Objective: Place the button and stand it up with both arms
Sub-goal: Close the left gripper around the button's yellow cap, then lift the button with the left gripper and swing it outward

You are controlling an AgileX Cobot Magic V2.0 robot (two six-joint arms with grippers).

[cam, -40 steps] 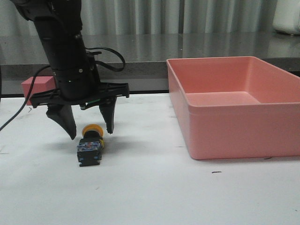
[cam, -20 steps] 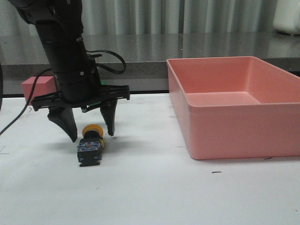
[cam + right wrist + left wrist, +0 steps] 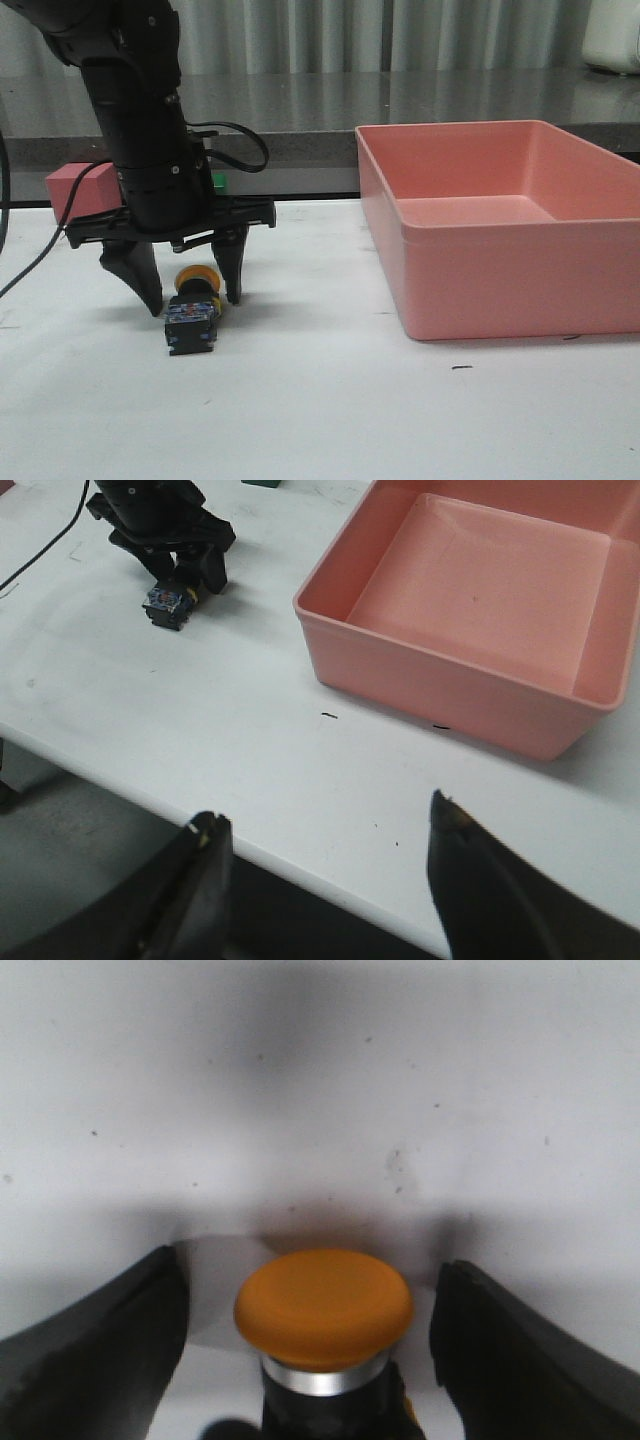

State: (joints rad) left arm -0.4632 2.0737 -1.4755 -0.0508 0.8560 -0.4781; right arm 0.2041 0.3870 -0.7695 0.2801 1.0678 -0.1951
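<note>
The button [image 3: 192, 312] lies on its side on the white table, its blocky black-blue base toward the camera and its yellow cap [image 3: 198, 276] pointing away. My left gripper [image 3: 190, 298] is open and reaches down over it, one finger on each side of the cap, not touching. In the left wrist view the yellow cap [image 3: 323, 1307] sits between the two black fingers [image 3: 100, 1350]. In the right wrist view the button [image 3: 170, 600] is small under the left arm. My right gripper [image 3: 325, 820] is open and empty above the table's front edge.
A large pink bin [image 3: 500, 225] stands on the right of the table; it also shows in the right wrist view [image 3: 470, 610]. A pink block [image 3: 80, 185] and a small green cube [image 3: 217, 181] sit at the back, behind the left arm.
My left gripper has lowered a little around the button's cap, and its fingers have stayed just as far apart. The button has not moved.
</note>
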